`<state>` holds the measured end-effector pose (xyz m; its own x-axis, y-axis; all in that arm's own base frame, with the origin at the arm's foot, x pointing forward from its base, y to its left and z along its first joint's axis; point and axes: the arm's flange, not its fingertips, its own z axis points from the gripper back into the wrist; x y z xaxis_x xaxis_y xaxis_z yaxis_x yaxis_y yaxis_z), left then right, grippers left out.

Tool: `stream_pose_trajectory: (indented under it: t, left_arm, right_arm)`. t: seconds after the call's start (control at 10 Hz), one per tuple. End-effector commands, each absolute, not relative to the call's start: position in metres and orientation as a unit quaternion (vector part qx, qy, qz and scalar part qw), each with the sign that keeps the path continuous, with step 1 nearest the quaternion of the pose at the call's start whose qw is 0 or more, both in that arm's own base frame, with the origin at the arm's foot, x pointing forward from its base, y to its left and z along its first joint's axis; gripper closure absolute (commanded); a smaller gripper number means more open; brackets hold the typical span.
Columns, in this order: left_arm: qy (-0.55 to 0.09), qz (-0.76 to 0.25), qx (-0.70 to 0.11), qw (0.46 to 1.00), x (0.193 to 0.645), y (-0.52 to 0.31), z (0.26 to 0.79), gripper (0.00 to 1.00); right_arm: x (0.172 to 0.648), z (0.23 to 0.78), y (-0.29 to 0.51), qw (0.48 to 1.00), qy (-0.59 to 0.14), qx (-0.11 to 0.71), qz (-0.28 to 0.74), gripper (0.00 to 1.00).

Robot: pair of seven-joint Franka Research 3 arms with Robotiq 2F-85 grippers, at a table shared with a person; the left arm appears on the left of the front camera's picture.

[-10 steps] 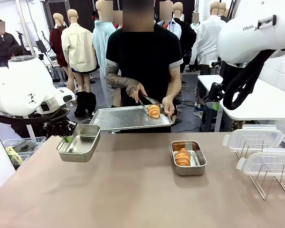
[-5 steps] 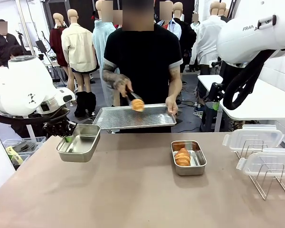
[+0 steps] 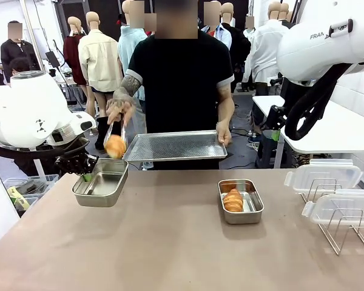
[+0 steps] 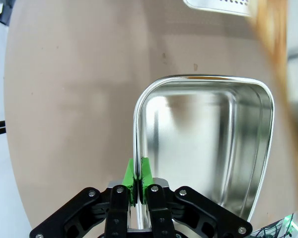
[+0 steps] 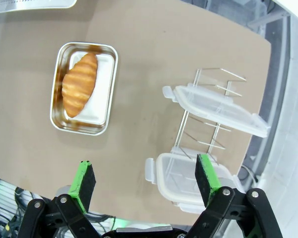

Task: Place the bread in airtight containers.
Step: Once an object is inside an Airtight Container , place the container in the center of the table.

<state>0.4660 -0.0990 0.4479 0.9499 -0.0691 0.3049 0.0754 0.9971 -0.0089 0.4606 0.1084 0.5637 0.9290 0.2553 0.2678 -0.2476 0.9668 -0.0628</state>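
My left gripper [image 3: 85, 177] [image 4: 137, 184] is shut on the rim of an empty steel container [image 3: 101, 182] [image 4: 203, 148], holding it at the table's left. A person's hand holds tongs [image 3: 116, 130] gripping a croissant [image 3: 115, 146] just above that container's far edge; it shows as an orange blur [image 4: 275, 54] in the left wrist view. A second container [image 3: 240, 201] [image 5: 84, 88] rests on the table right of centre with a croissant [image 3: 233, 200] [image 5: 80, 83] inside. My right gripper [image 5: 145, 182] hangs open high above the table.
The person's other hand holds a perforated metal tray [image 3: 173, 146] [image 4: 219, 4] at the far edge. Two clear lids [image 3: 323, 174] [image 5: 216, 111] lean in a wire rack [image 3: 343, 230] at the right. Bare table lies in front.
The person has carried the croissant in the tongs from the tray leftwards and down to above the container in my left gripper. Neither arm has moved.
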Motion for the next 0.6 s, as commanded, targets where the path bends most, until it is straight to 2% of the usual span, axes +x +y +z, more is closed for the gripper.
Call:
stream_pose_trajectory:
  t: [0.0,0.5]
  left_arm:
    - [-0.161,-0.039,-0.009,0.986,0.4665,-0.0986,0.4502,1.00]
    - [-0.161,-0.039,-0.009,0.986,0.4665,-0.0986,0.4502,1.00]
  right_arm:
    - [0.4619,0.5634,0.1095,0.982,-0.140,-0.016,0.125,0.00]
    - [0.4619,0.5634,0.1095,0.982,-0.140,-0.016,0.125,0.00]
